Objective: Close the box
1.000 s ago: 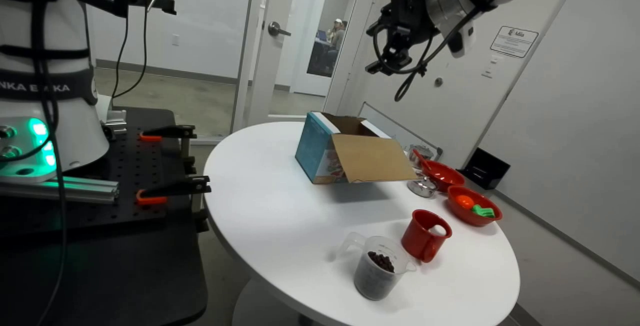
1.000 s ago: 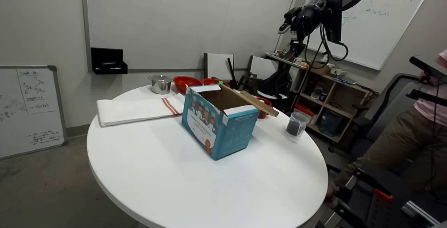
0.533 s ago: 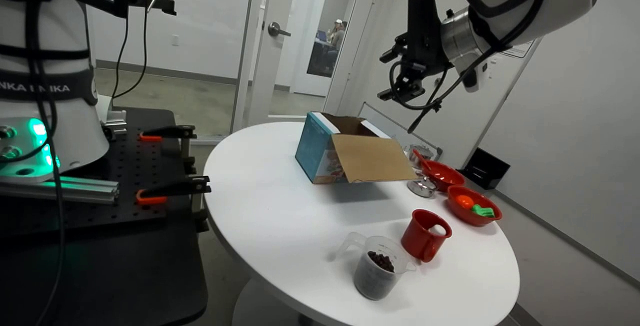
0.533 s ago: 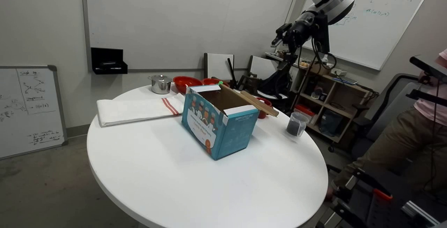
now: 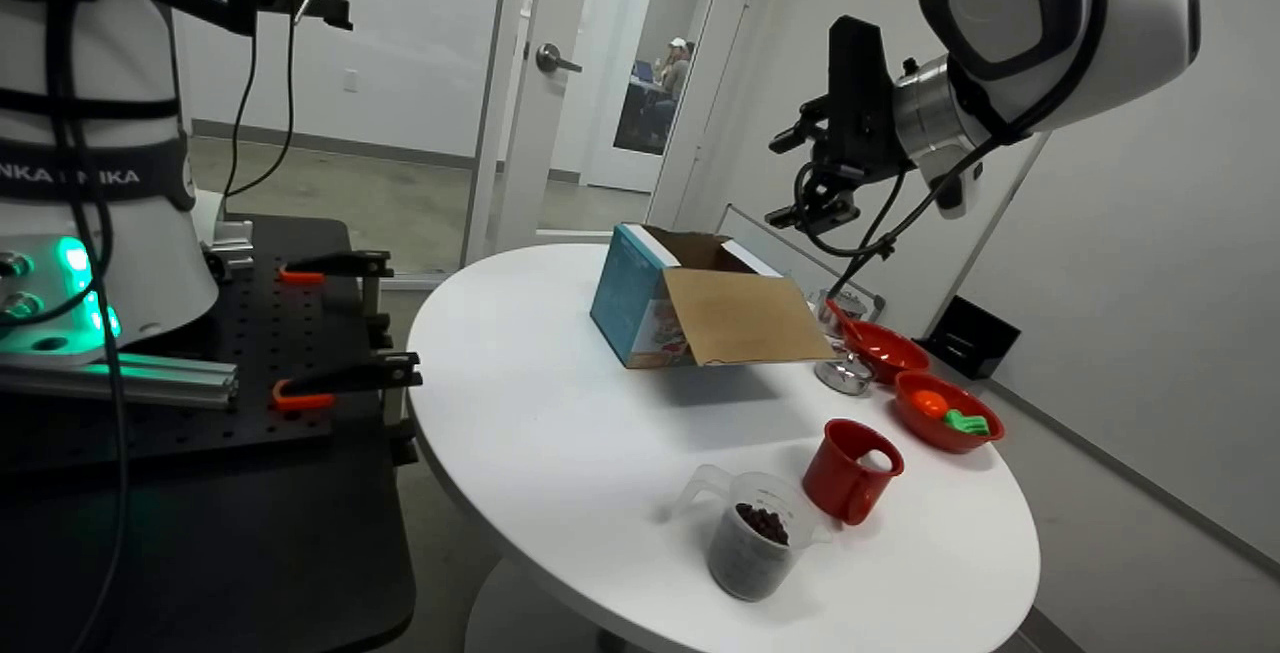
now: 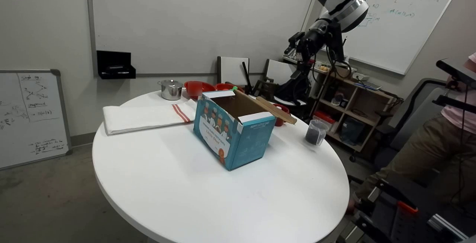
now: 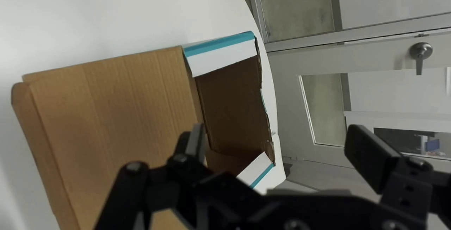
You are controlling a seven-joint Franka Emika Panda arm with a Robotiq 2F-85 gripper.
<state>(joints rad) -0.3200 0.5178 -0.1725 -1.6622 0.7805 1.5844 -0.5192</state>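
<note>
The teal box stands upright on the white round table [image 5: 520, 413] with its top open, in both exterior views [image 5: 625, 298] [image 6: 253, 142]. Its brown flap [image 5: 755, 318] is folded outward, sticking out from one long side over the table. Small white side flaps also show. In the wrist view, the brown flap [image 7: 116, 117] fills the left, with the dark box inside [image 7: 232, 106] beside it. My gripper [image 5: 782, 179] is open and empty, in the air above and beyond the flap's outer side, apart from the box. It also shows in the wrist view [image 7: 276, 135].
A red cup [image 5: 840, 473] and a clear measuring cup [image 5: 750, 548] with dark bits stand on the flap side. Red bowls [image 5: 950, 413] [image 5: 885, 353] and a metal pot [image 6: 171, 89] stand near the table edge. A folded white towel [image 6: 148, 118] lies beside the box.
My gripper has moved down and, in one exterior view, rightward; in the other exterior view it has moved down and left. The box and its flap have not moved.
</note>
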